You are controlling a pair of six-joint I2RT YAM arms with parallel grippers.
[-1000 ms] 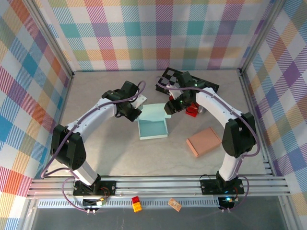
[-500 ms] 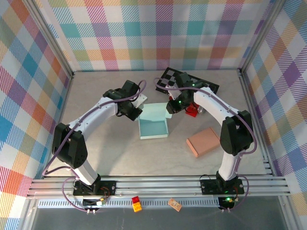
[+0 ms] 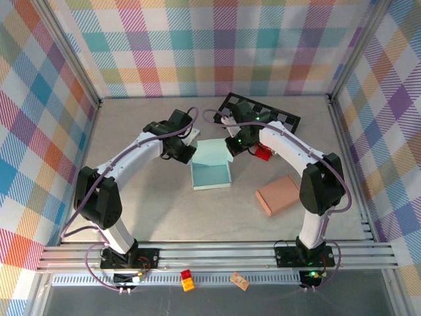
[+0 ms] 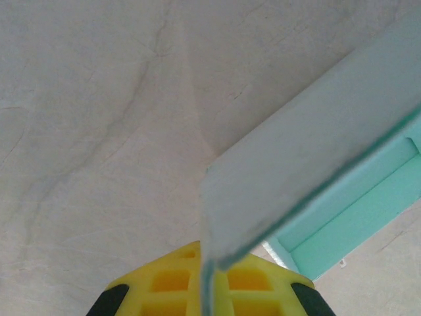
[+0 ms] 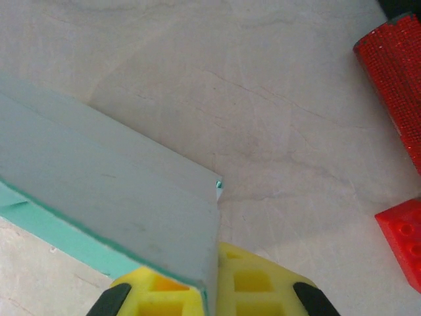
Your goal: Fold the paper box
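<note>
The pale teal paper box [image 3: 210,175] lies open at the table's middle, its lid flap [image 3: 212,153] raised at the far side. My left gripper [image 3: 189,151] is shut on the flap's left corner; the wrist view has the flap [image 4: 296,171] edge-on between yellow fingers [image 4: 247,283], the teal box interior [image 4: 348,224] to the right. My right gripper [image 3: 231,149] is shut on the flap's right corner. In its wrist view the grey-teal flap [image 5: 112,191] runs down between yellow fingers [image 5: 253,283].
Just right of the right gripper are a red block [image 3: 262,153] [image 5: 402,243] and a red glittery cylinder [image 5: 391,72]. A black checkered board [image 3: 279,118] lies at the back. A tan block [image 3: 279,194] sits to the right.
Both grippers have shifted slightly toward the back of the table with the flap held between them, and the flap now stands a little farther back. The box base has not moved.
</note>
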